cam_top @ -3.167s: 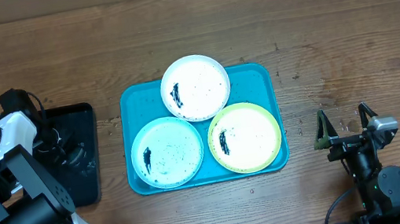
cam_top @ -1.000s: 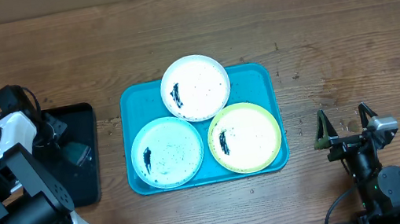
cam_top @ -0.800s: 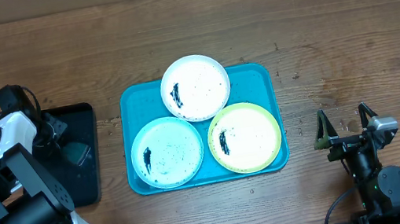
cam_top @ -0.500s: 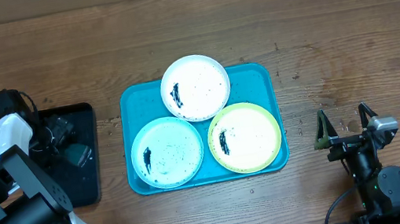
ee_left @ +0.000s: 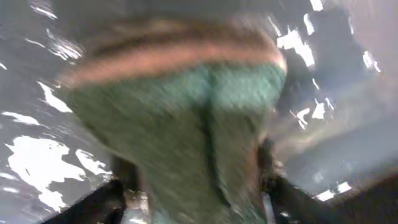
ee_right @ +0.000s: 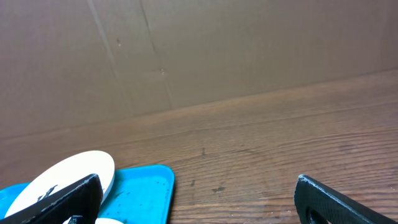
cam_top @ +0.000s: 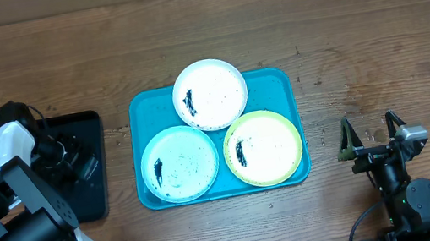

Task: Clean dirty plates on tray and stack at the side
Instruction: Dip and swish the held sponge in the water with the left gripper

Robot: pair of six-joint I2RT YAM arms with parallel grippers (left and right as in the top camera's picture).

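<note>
Open desk (cam_top: 321,113) lies between turquoise tray (cam_top: 282,80)'s right rim and your right gripper (cam_top: 368,135), wide open, empty. Over black tray (cam_top: 95,202), your left gripper (cam_top: 74,161) clamps blurred green sponge (ee_left: 186,124).

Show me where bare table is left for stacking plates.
Free: bare table between the turquoise tray and the right claw. Also the far strip beyond the white plate. Crowded: the tray, almost fully covered, and the narrow gap to the black tray.

plates (cam_top: 209,94) fill tray (cam_top: 277,81) | left: black tray (cam_top: 94,194) | right: open table (cam_top: 358,48)
</note>
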